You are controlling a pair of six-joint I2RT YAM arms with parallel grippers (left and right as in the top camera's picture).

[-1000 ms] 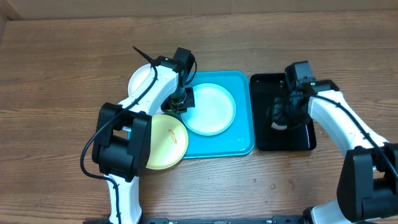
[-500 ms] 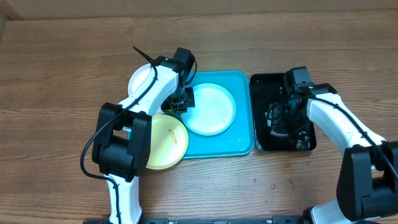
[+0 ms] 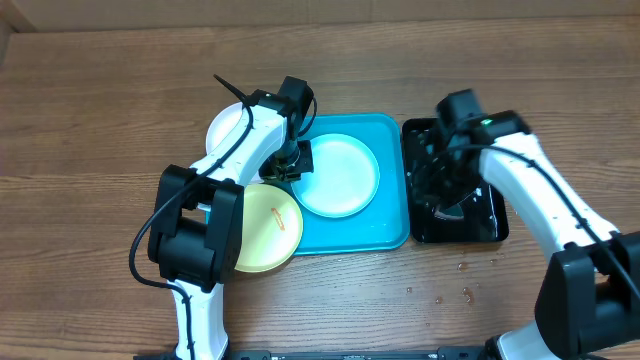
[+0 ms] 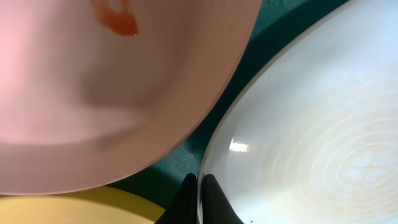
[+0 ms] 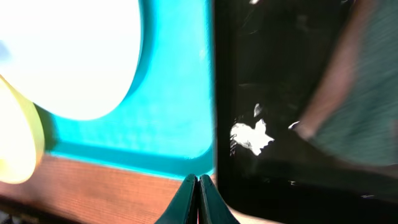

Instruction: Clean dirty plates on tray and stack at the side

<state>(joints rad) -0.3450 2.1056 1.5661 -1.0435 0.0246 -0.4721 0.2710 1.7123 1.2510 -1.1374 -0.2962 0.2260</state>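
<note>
The turquoise tray [image 3: 392,228] holds the pale blue plate [image 3: 340,176]. My left gripper [image 3: 292,166] is shut on that plate's left rim; the left wrist view shows the rim [image 4: 208,155] pinched where the two fingers meet at my left gripper [image 4: 199,180]. The white plate [image 3: 228,128] lies behind the left arm, with an orange smear [image 4: 118,18] on it. A yellow-green plate [image 3: 262,228] with a small orange streak overlaps the tray's front left corner. My right gripper [image 3: 436,188] hangs over the black tray, shut with nothing between its fingers [image 5: 198,186].
The glossy black tray [image 3: 482,222] sits right of the turquoise tray, wet with bright glints [image 5: 252,137]. A blurred grey-green reflection shows in it. Bare wood table [image 3: 420,290] runs along the front, with a few small spots on it.
My right arm has swung left over the black tray; its gripper opened briefly and is shut again. The left arm and the plates have not moved.
</note>
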